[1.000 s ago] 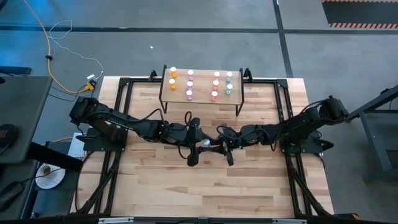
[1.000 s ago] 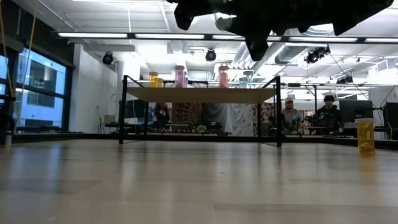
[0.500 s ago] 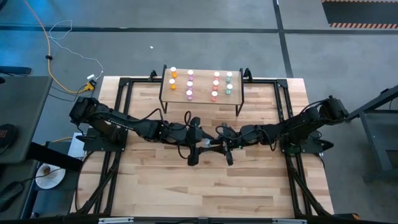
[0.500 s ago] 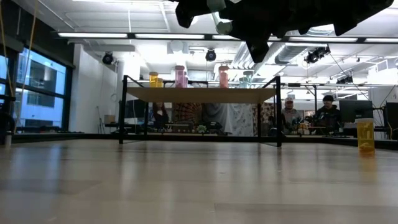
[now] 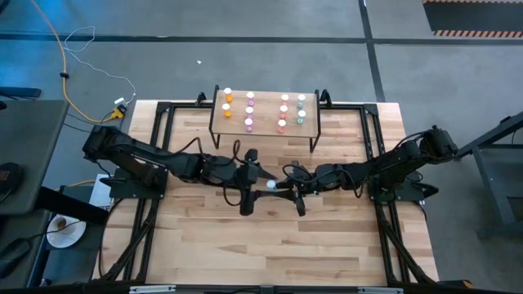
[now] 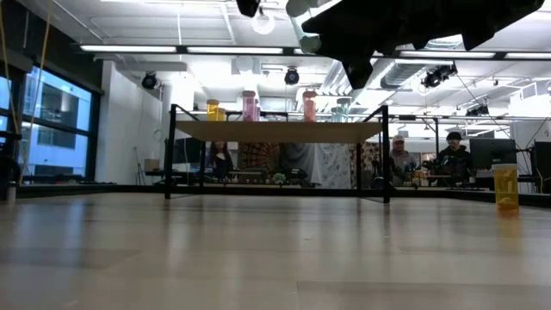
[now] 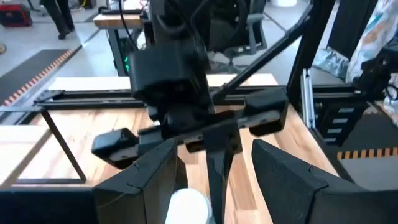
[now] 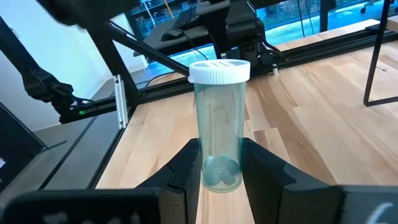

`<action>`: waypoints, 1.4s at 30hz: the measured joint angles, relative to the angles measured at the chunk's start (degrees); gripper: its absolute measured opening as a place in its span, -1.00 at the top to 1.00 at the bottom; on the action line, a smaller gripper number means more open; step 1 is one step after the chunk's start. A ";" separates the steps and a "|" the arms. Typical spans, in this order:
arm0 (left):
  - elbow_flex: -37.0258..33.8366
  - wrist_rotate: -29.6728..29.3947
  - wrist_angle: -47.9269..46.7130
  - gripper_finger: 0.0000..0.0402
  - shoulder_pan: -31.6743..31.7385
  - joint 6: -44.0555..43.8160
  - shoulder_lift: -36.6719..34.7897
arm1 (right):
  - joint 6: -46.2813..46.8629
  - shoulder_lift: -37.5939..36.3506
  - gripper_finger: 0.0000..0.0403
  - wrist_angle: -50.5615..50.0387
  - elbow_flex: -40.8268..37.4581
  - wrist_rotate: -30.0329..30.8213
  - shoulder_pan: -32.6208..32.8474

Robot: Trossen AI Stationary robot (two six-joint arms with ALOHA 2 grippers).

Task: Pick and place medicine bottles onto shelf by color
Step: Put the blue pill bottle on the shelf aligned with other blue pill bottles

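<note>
My right gripper [image 5: 279, 186] is shut on a teal-green bottle [image 8: 217, 118] with a white cap [image 5: 270, 184], held above the middle of the table. My left gripper [image 5: 257, 183] is open just to the left of it. In the left wrist view the cap [image 7: 186, 205] lies between my left fingers, apart from both. The light-wood shelf [image 5: 263, 121] stands at the table's far edge on black legs. On it stand rows of orange [image 5: 227, 102], pink [image 5: 249, 110], red [image 5: 283, 113] and teal [image 5: 300, 110] bottles. My right gripper pinches the bottle's body near its bottom end [image 8: 217, 158] between its two fingers [image 8: 255, 168]. The fingers come level from the table's right and lie across the bottle. The bottle is lifted clear, and its cap [image 8: 219, 70] points up.
In the low view the shelf [image 6: 280, 131] stands at the back with bottles on top, and an orange bottle [image 6: 505, 185] stands on the table at that picture's right. People sit in the room behind. Black frame rails [image 5: 159, 139] run along the table's sides.
My left gripper has risen a little, still beside the bottle. The bottle stays lifted in my right gripper, which has kept its place.
</note>
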 joint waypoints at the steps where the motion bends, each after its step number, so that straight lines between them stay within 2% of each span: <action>1: 0.00 0.00 -0.55 0.01 0.00 0.00 -0.54 | 0.00 0.00 0.56 0.00 0.00 0.00 0.02; 7: -0.02 0.02 -4.71 0.01 -0.36 0.02 -3.99 | -0.19 0.00 0.56 0.44 0.00 0.22 0.02; 17: -0.02 0.00 -11.93 0.01 -1.25 3.25 -9.89 | -4.26 0.00 0.56 1.28 -0.02 9.79 0.02; 24: -0.09 -1.85 -17.69 0.01 -1.01 4.06 -10.85 | -7.84 0.00 0.56 2.71 -0.02 17.48 0.02; 29: -3.51 -2.60 -18.75 0.01 -1.01 1.75 -11.39 | -11.12 0.00 0.56 4.19 -0.02 20.44 0.06; 36: -9.07 -8.54 -18.58 0.01 -1.01 -1.79 -15.82 | -12.44 0.00 0.56 4.35 -0.02 23.29 -1.05; 42: -12.93 -12.87 -18.84 0.01 -1.13 -3.04 -21.22 | -14.22 -0.02 0.56 5.04 -0.02 29.34 -1.38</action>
